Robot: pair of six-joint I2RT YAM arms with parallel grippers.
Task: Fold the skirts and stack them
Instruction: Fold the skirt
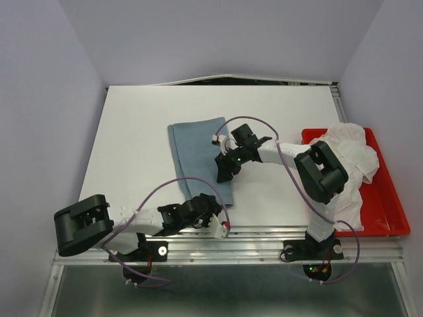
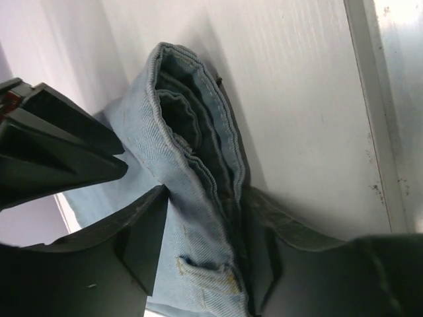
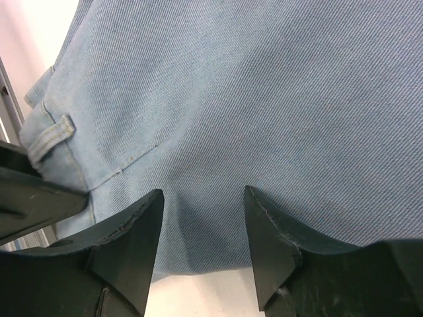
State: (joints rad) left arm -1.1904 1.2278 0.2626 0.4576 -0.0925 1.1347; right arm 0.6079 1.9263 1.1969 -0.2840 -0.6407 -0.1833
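A folded light-blue denim skirt (image 1: 195, 148) lies as a long rectangle in the middle of the white table. My left gripper (image 1: 215, 210) is at its near end. In the left wrist view its jaws (image 2: 208, 198) are closing round the stacked waistband layers of the skirt (image 2: 198, 145), with a belt loop between the fingers. My right gripper (image 1: 223, 173) is over the skirt's right edge. In the right wrist view it (image 3: 203, 191) is open, fingertips just above the flat denim (image 3: 251, 86) near its waistband.
A red plastic tray (image 1: 390, 211) stands at the right and holds crumpled white cloth (image 1: 353, 155), which the right arm's elbow partly covers. A metal rail (image 1: 264, 231) runs along the table's near edge, close to the left gripper.
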